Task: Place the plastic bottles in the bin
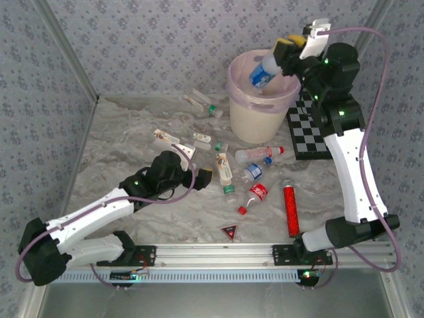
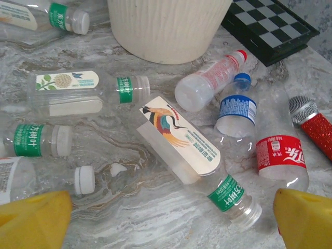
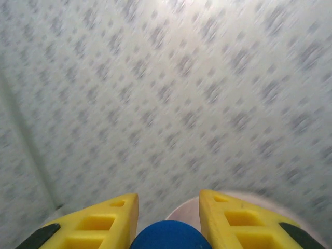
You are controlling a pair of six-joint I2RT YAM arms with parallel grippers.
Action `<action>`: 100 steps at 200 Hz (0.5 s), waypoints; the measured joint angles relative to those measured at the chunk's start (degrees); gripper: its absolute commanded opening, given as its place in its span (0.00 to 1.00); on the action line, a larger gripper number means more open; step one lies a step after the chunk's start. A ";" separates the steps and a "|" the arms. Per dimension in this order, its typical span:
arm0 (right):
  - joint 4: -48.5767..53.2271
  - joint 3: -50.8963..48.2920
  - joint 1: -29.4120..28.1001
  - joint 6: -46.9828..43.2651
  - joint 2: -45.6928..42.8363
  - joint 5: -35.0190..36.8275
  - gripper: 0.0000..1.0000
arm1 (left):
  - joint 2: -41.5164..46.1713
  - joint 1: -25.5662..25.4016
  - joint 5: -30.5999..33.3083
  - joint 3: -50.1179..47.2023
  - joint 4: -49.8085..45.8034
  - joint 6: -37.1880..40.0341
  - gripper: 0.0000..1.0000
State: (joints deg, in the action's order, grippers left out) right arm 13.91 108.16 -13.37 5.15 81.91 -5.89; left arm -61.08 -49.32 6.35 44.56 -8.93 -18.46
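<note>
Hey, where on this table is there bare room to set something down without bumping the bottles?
Bare marble lies left of the clear plastic bottles, toward the left wall, and in front between the left arm and the small red triangle. Crowded: the patch between the round cream-white bin, the black-and-white checkerboard and the red glittery tube.

The right hand (image 1: pixel 281 56) hangs above the bin (image 1: pixel 255 122), clamped on a blue-labelled bottle (image 1: pixel 264 73) that tilts down from the hand over the pink-lined rim. The left hand (image 1: pixel 204 175) sits low over the desk (image 1: pixel 126 132). Loose plastic bottles (image 1: pixel 225 169) lie just ahead of it and to its right.
</note>
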 measured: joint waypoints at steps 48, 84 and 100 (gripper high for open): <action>-0.61 14.75 2.67 -6.16 12.17 5.77 0.00 | 0.98 0.96 1.86 -0.61 0.15 -1.81 0.99; 10.43 27.89 2.45 -7.63 25.53 5.01 0.00 | 0.98 1.57 3.19 -0.87 -0.63 -4.09 0.97; 15.69 32.09 2.29 -7.61 30.64 4.24 0.00 | 0.85 2.51 4.39 -0.39 -3.17 -6.51 0.95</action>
State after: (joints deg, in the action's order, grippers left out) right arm 29.61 140.25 -11.07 -2.46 112.55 -1.65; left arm -60.23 -46.81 10.74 44.16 -12.10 -24.97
